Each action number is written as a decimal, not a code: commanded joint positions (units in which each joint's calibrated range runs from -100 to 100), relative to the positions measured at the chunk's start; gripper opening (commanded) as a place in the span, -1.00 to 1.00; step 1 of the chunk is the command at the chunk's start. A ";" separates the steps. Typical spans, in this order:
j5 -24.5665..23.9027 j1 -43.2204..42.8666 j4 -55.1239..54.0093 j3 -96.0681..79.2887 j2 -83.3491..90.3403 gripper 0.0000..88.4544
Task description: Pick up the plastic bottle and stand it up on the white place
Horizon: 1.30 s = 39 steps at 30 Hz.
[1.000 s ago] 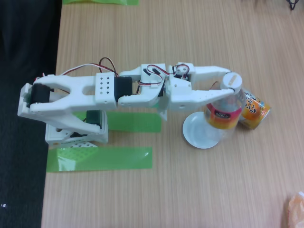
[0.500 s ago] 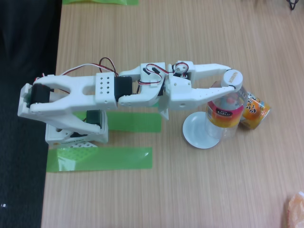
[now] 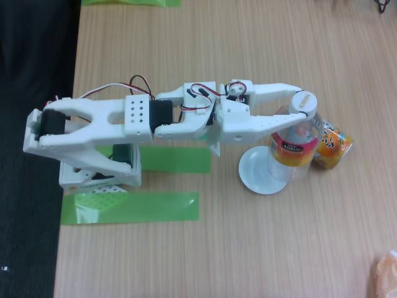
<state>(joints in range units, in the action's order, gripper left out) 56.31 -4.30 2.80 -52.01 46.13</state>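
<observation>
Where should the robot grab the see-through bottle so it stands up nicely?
Judging by its pose, near the neck just under the white cap, squeezing from both sides: the plastic bottle is narrowest there, and the gripper already holds it there over the white plate.

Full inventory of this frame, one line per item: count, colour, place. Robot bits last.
Clear plastic bottle with white screw cap and orange label band: 1, tilted, base over the right edge of the disc, neck between the claw fingers.
Small flat round white disc: 1, white, table centre-right, partly under the bottle.
Orange and yellow printed container: 1, lying just right of the bottle.
Green tape strips: 2 near the arm base, plus a green piece at the top edge.
Pale orange object: 1, bottom right corner, cut off, cannot identify.
Wooden table: 1, light brown.
White robot arm: 1, reaching rightward from the left edge.
Claw: 1, white, shut on the bottle neck.
</observation>
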 commanded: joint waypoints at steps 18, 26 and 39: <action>-0.23 0.22 -0.40 0.72 3.14 -0.85; -0.23 0.67 5.69 -1.09 9.52 -0.85; -0.23 0.67 8.36 -1.36 9.77 -0.85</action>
<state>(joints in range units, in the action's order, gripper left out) 56.31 -4.15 11.05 -53.73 55.13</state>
